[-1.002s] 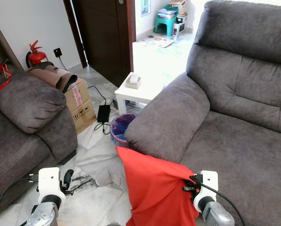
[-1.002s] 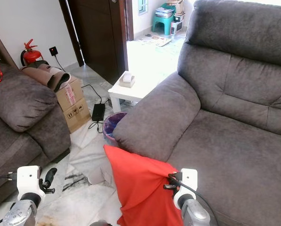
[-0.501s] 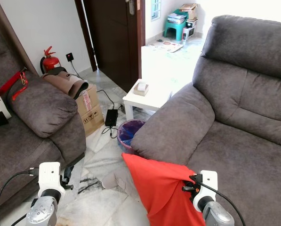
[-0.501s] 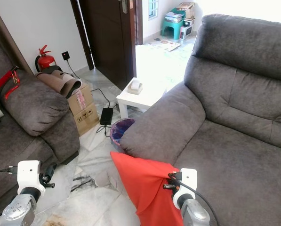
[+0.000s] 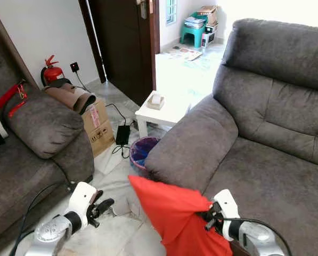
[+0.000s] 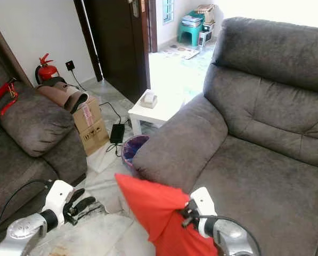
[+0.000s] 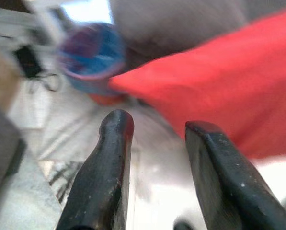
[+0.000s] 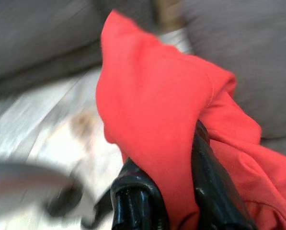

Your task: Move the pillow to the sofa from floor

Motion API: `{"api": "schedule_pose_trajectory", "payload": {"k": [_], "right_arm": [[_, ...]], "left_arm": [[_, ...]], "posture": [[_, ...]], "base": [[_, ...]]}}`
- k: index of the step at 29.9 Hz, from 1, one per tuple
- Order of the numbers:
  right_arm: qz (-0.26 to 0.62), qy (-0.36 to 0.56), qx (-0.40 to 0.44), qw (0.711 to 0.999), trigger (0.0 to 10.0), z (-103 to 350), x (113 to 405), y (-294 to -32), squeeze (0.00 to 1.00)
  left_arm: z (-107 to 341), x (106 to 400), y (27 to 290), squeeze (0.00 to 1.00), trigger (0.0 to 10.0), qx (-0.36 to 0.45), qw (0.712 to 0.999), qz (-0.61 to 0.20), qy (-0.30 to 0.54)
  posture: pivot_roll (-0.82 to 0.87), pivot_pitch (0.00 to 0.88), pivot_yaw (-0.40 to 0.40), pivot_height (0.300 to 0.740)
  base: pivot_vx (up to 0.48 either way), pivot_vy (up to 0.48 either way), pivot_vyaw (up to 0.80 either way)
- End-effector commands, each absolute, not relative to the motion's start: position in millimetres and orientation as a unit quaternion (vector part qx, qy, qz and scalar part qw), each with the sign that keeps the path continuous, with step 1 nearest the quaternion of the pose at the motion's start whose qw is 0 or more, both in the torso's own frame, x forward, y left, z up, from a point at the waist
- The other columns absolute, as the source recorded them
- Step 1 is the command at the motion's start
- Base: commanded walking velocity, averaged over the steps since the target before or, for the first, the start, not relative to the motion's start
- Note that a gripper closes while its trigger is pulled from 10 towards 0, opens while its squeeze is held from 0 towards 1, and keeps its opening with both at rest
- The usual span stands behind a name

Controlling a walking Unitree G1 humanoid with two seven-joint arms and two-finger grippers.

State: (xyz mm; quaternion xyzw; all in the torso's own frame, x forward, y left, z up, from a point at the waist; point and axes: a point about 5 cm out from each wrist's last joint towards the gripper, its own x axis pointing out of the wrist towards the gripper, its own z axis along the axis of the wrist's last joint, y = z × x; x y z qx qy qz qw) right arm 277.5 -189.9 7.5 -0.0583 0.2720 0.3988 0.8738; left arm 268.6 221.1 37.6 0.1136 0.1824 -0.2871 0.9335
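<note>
A red pillow [image 5: 174,216] hangs off the floor in front of the big grey sofa's armrest [image 5: 190,144]. My right gripper [image 5: 208,216] is shut on the pillow's upper right corner; in the right wrist view the black fingers [image 8: 212,184] pinch the red cloth [image 8: 157,124]. My left gripper [image 5: 103,205] is low on the left, above the marble floor, open with nothing between its fingers [image 7: 107,172]. Its wrist view looks toward the pillow [image 7: 219,91]. The sofa seat [image 5: 276,181] lies to the right.
A purple waste bin [image 5: 143,151] stands by the armrest, beside a white side table [image 5: 161,110]. A second grey sofa [image 5: 36,133] is on the left, with a cardboard box [image 5: 96,124] and a fire extinguisher [image 5: 51,73] behind it. A dark door [image 5: 124,42] is at the back.
The camera has shifted. My left arm has swung in toward the pillow, its fingers now pointing right. The right gripper has kept its hold and the pillow sits a little higher.
</note>
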Motion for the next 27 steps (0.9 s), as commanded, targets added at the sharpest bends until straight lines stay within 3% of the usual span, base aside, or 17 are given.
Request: {"api": "schedule_pose_trajectory", "payload": {"k": [1,3,4,5,6,11,15,18,23,27], "right_arm": [[0.458,0.223,-0.092,0.856,10.0,30,292,-180,0.0],[0.488,0.236,-0.108,0.833,10.0,30,289,-181,0.0],[0.516,0.246,-0.125,0.811,10.0,29,286,-182,0.0],[0.516,0.246,-0.125,0.811,10.0,29,286,-182,0.0],[0.527,0.243,-0.123,0.805,10.0,31,285,-181,0.0],[0.538,0.23,-0.106,0.804,10.0,34,285,-176,0.0],[0.56,0.221,-0.102,0.792,10.0,35,282,-171,0.0],[0.583,0.208,-0.102,0.779,10.0,41,281,-166,0.0],[0.593,0.197,-0.101,0.774,10.0,45,281,-164,0.0],[0.612,0.183,-0.1,0.763,10.0,51,279,-158,0.0]], "left_arm": [[36,265,221,0.0,10.0,0.14,0.911,-0.329,0.207],[36,262,220,0.0,10.0,0.139,0.895,-0.362,0.222],[37,259,219,0.28,10.0,0.154,0.874,-0.397,0.234],[37,259,219,0.28,10.0,0.154,0.874,-0.397,0.234],[37,256,218,1.0,10.0,0.154,0.86,-0.421,0.243],[39,249,211,1.0,10.0,0.144,0.831,-0.472,0.255],[34,239,209,1.0,10.0,0.194,0.784,-0.522,0.274],[29,241,210,1.0,10.0,0.241,0.762,-0.529,0.285],[28,243,210,1.0,10.0,0.262,0.751,-0.531,0.292],[7,234,216,1.0,10.0,0.33,0.712,-0.526,0.327]], "posture": [[0.12,0.0,0.048,0.74],[0.12,0.0,0.046,0.74],[0.12,0.0,0.047,0.74],[0.12,0.0,0.047,0.74],[0.12,0.0,0.052,0.74],[0.11,0.0,0.051,0.74],[0.12,0.0,0.049,0.74],[0.11,0.0,0.055,0.74],[0.1,0.0,0.054,0.74],[0.1,0.0,0.054,0.74]], "base": [[0.0,0.0,0.0],[0.0,0.0,0.0],[0.0,0.0,0.0],[0.0,0.0,0.0],[0.0,0.0,0.0],[0.0,0.0,0.0],[0.0,0.0,0.0],[0.0,0.0,0.0],[0.0,0.0,0.0],[0.0,0.0,0.0]]}}
